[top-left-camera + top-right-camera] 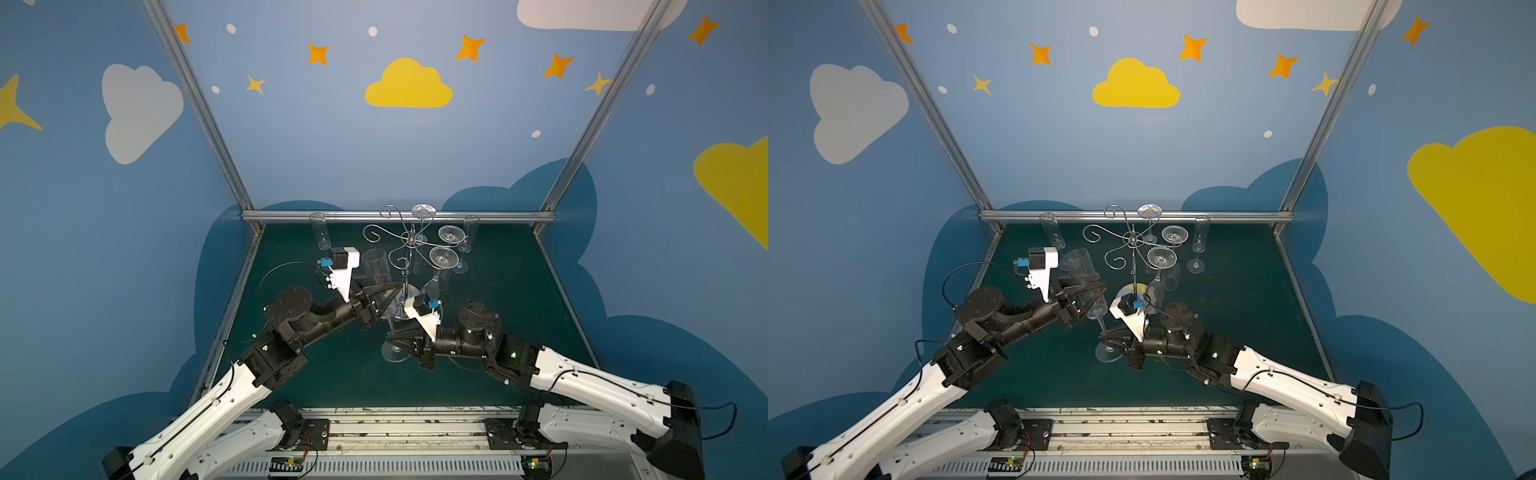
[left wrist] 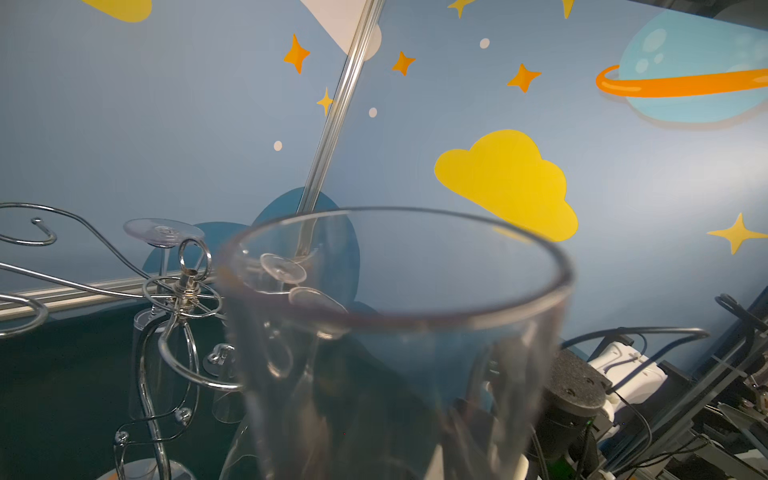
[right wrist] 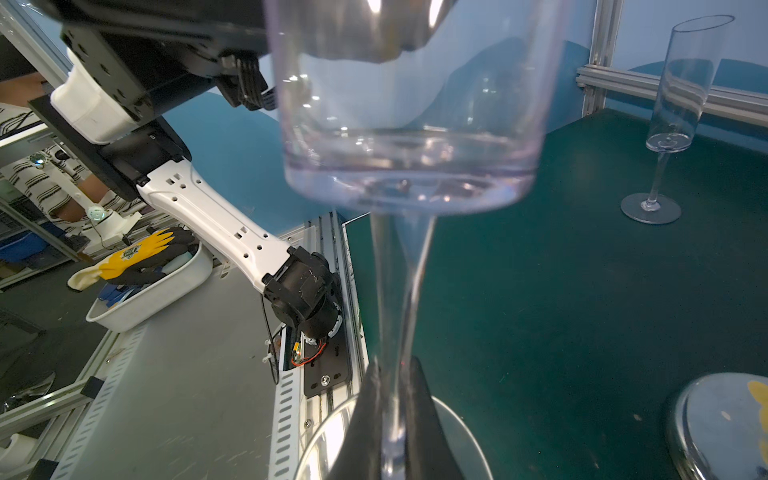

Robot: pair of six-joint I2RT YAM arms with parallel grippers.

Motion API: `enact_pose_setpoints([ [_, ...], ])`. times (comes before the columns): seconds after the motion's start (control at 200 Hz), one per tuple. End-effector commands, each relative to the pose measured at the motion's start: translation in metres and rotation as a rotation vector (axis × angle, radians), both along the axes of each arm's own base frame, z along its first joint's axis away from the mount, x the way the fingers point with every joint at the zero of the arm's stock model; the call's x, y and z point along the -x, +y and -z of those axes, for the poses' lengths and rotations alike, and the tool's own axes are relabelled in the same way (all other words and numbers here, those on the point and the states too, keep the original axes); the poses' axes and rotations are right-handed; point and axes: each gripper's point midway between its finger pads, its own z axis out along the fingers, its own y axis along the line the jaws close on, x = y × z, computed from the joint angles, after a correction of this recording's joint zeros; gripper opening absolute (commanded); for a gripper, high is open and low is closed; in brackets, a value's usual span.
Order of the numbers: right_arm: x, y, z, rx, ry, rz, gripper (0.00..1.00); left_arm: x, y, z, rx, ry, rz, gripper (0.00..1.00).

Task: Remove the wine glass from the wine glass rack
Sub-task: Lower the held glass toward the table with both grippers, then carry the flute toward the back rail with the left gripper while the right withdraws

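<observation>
The clear wine glass [image 1: 375,266] [image 3: 407,124] leans in front of the wine glass rack [image 1: 409,249], apart from its curled chrome arms. My right gripper [image 1: 390,338] [image 3: 395,374] is shut on its thin stem, just above the round foot [image 1: 1108,353]. My left gripper [image 1: 395,291] [image 1: 1100,291] reaches in from the left, with one finger on each side of the bowl's lower part. I cannot see whether they press on it. In the left wrist view the bowl [image 2: 395,332] fills the foreground and hides the jaws. The rack hub [image 2: 187,291] is beside it.
Three glasses hang upside down on the rack's far and right arms, feet up [image 1: 423,210] [image 1: 453,234] [image 1: 444,257]. Tall flutes stand on the green mat at back left [image 1: 319,232] and back right [image 1: 469,232]. The rack's mirror base [image 3: 723,424] lies close to my right gripper.
</observation>
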Motion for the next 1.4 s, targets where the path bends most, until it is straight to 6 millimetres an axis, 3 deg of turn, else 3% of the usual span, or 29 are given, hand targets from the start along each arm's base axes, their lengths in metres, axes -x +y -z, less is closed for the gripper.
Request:
enact_pose_setpoints([
  [0.0,-0.001,0.001,-0.001,-0.010,-0.031,0.011,0.00,0.002,0.004,-0.016,0.052,-0.025,-0.003,0.39],
  [0.185,0.002,0.005,0.006,0.027,-0.029,-0.001,0.00,0.003,0.005,-0.017,0.053,-0.038,-0.009,0.37],
  [0.215,0.002,0.006,0.007,0.032,-0.028,0.000,0.11,0.002,0.007,-0.016,0.050,-0.039,-0.017,0.37],
  [0.265,0.000,0.005,0.007,0.040,-0.028,0.011,0.41,0.002,0.009,-0.015,0.045,-0.042,-0.030,0.37],
  [0.3,-0.001,0.005,0.006,0.044,-0.035,0.019,0.53,0.002,0.011,-0.014,0.037,-0.048,-0.040,0.37],
  [0.466,-0.012,-0.005,-0.007,0.047,-0.101,0.088,0.81,0.000,0.026,-0.005,-0.024,-0.072,-0.119,0.36],
  [0.711,-0.019,-0.037,-0.047,-0.031,-0.239,0.199,0.83,-0.006,0.065,0.014,-0.144,-0.120,-0.321,0.38],
  [0.851,-0.021,-0.058,-0.060,-0.037,-0.290,0.256,0.83,-0.015,0.088,0.024,-0.228,-0.162,-0.459,0.39],
  [1.146,-0.027,-0.096,-0.064,-0.037,-0.307,0.384,0.84,-0.048,0.125,0.027,-0.339,-0.337,-0.774,0.39],
  [1.397,-0.031,-0.125,-0.063,-0.046,-0.284,0.484,0.84,-0.098,0.154,0.049,-0.356,-0.309,-0.905,0.38],
])
